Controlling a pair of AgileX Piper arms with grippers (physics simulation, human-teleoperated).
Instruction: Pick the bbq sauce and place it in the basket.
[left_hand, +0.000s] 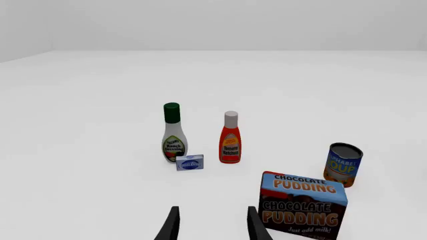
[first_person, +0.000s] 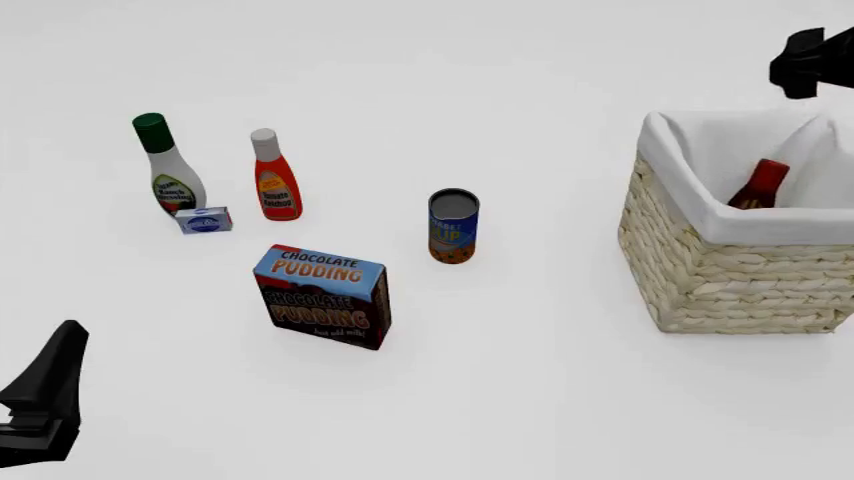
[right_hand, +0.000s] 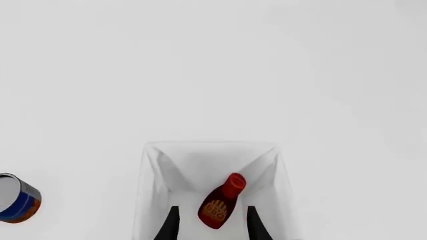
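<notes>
The bbq sauce (first_person: 761, 186), a dark reddish-brown bottle with a red cap, lies tilted inside the basket (first_person: 721, 270) at the right of the front view. In the right wrist view the bbq sauce (right_hand: 221, 202) rests on the white lining of the basket (right_hand: 153, 170), below my open, empty right gripper (right_hand: 212, 226). In the front view the right gripper (first_person: 807, 62) is high above the basket's far edge. My left gripper (left_hand: 212, 225) is open and empty, low at the front left (first_person: 47, 400).
A ranch dressing bottle (first_person: 167, 165), a ketchup bottle (first_person: 274, 176) and a small blue box (first_person: 203, 220) stand at the back left. A soup can (first_person: 453, 227) is mid-table. A chocolate pudding box (first_person: 324, 295) stands in front of the can.
</notes>
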